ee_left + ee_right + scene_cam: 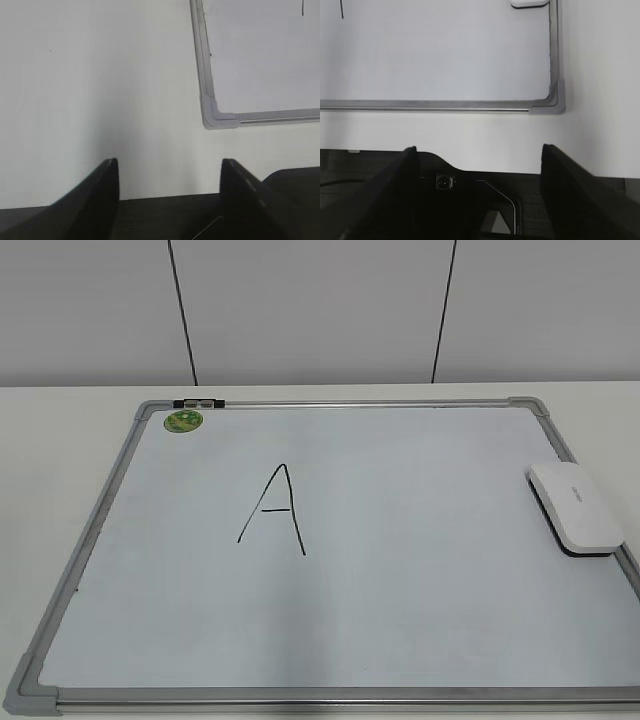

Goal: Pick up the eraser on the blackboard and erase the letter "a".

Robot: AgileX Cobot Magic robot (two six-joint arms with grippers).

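The blackboard (420, 580), a white board in a grey frame with a green sticker (183, 421), lies flat on the table. A tall black capital "A" (273, 508) is drawn left of its centre. No small letter "a" shows in any view. The eraser (575, 508) lies white side up at the board's right edge; its near end shows in the right wrist view (529, 3). My left gripper (170, 167) is open and empty over the table, off the board's near left corner (212, 117). My right gripper (477, 152) is open and empty, off the near right corner (555, 102). Neither gripper shows in the exterior view.
The board rests on a white table (60, 440) in front of a pale panelled wall (320, 310). A small black clip (198, 402) sits on the board's far frame. Dark robot base parts (470, 200) lie below the table's near edge.
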